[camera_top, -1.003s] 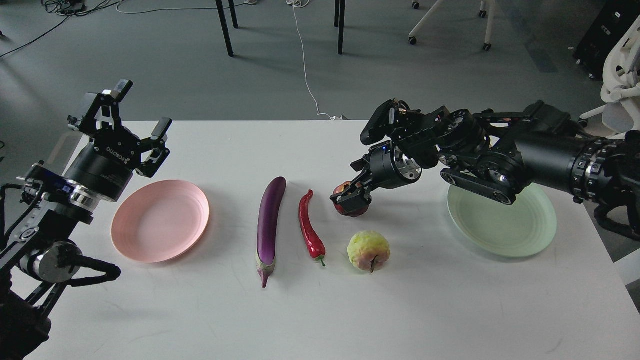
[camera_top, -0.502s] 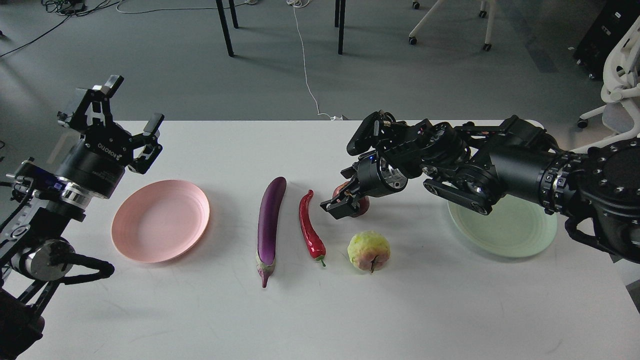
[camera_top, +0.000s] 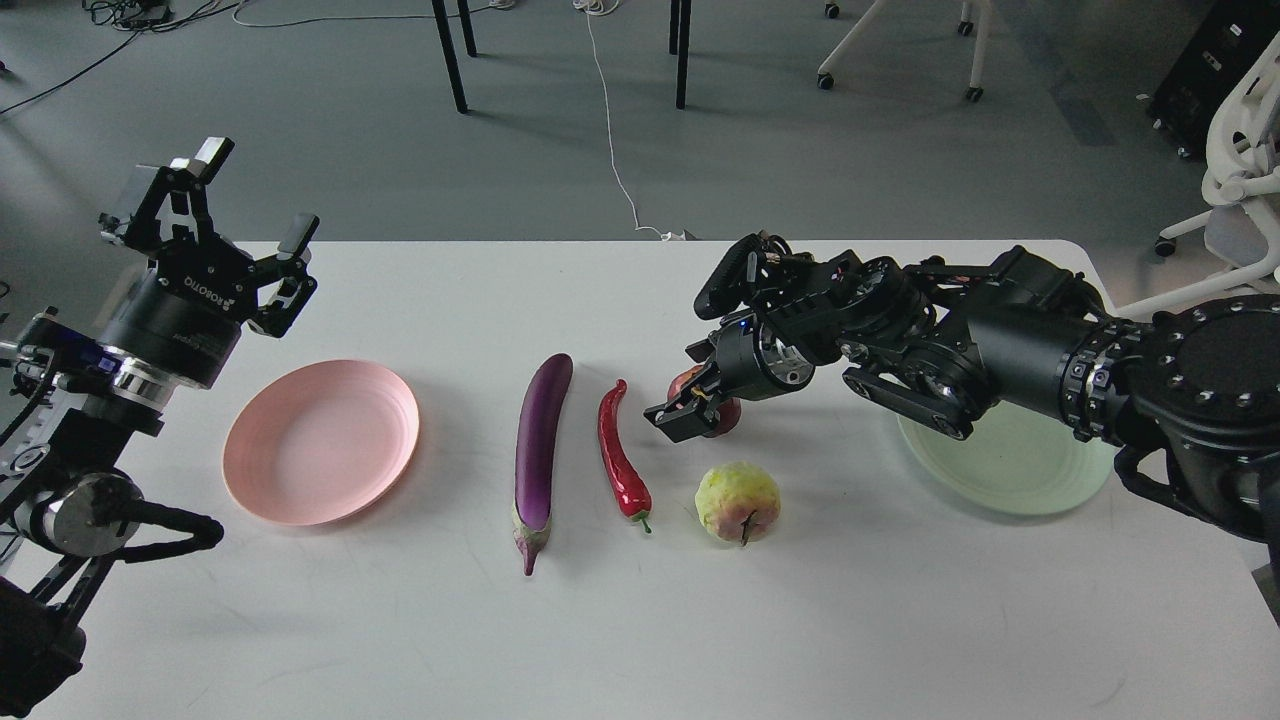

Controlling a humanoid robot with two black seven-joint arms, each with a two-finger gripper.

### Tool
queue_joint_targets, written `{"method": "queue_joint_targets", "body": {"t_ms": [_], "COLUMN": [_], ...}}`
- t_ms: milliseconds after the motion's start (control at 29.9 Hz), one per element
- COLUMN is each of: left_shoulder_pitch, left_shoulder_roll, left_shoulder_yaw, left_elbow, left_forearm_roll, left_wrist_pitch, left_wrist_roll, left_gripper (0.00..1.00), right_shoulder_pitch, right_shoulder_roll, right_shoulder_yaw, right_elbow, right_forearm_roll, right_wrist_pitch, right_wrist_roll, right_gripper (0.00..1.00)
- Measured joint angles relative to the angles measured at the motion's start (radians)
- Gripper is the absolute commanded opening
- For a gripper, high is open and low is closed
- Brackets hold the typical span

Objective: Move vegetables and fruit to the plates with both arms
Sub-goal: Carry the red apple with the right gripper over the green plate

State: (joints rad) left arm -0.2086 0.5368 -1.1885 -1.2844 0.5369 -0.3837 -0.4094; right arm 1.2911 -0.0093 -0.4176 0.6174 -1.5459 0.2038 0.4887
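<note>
The purple eggplant [camera_top: 540, 440], the red chili [camera_top: 618, 455] and the yellow-green fruit [camera_top: 737, 500] lie side by side mid-table. The red fruit [camera_top: 727, 414] sits just behind the yellow-green fruit, mostly hidden by my right gripper [camera_top: 690, 407]. That gripper is down against it, and its fingers are too dark to tell apart. My left gripper [camera_top: 252, 195] is open and empty, held high behind the left edge of the empty pink plate [camera_top: 320, 442]. The mint green plate [camera_top: 1010, 475] lies at the right, partly covered by my right arm.
The white table [camera_top: 640, 630] ends close behind my arms. On the grey floor beyond are black table legs [camera_top: 450, 55], a white cable [camera_top: 610, 130] and white office chairs [camera_top: 1235, 170] at the far right.
My left gripper has risen and drawn back to the left, still open. My right arm has shifted left and lower, its gripper staying at the red fruit, which has not moved.
</note>
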Motion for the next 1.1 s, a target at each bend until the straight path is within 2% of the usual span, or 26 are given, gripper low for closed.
{"method": "queue_joint_targets", "body": {"t_ms": [368,568,602,669,803,970,1104], "left_shoulder_pitch": [0.000,0.001,0.001,0.002,0.002,0.002,0.002], "left_shoulder_roll": [0.010,0.015,0.015,0.015,0.015,0.015,0.026], "left_shoulder_yaw": [-0.006,-0.013,-0.015,-0.017,-0.017,-0.018,-0.019], "left_elbow": [-0.007,-0.011,-0.012,-0.012,-0.012,-0.014,-0.022], "left_forearm_roll": [-0.001,-0.001,-0.001,-0.002,-0.002,-0.002,-0.002], "left_wrist_pitch": [-0.001,-0.001,-0.001,-0.001,-0.001,-0.001,-0.001], "left_wrist_roll": [0.000,0.001,0.001,0.001,0.001,0.001,0.001], "left_gripper": [0.98,0.98,0.98,0.98,0.98,0.98,0.98], "right_shoulder_pitch": [-0.012,-0.013,-0.013,-0.013,-0.007,0.038,0.123], "right_shoulder_roll": [-0.001,-0.001,-0.001,-0.002,-0.005,-0.042,-0.159], "right_shoulder_yaw": [-0.035,-0.047,-0.050,-0.055,-0.058,-0.058,-0.057], "right_elbow": [-0.014,-0.014,-0.015,-0.014,-0.009,0.022,0.120], "right_forearm_roll": [0.000,0.000,0.000,0.000,0.000,0.000,0.001], "right_wrist_pitch": [-0.008,-0.009,-0.009,-0.007,-0.002,0.000,0.000], "right_wrist_roll": [0.000,0.000,0.000,0.000,0.000,0.000,0.000], "right_gripper": [0.97,0.82,0.73,0.62,0.43,0.43,0.43]}}
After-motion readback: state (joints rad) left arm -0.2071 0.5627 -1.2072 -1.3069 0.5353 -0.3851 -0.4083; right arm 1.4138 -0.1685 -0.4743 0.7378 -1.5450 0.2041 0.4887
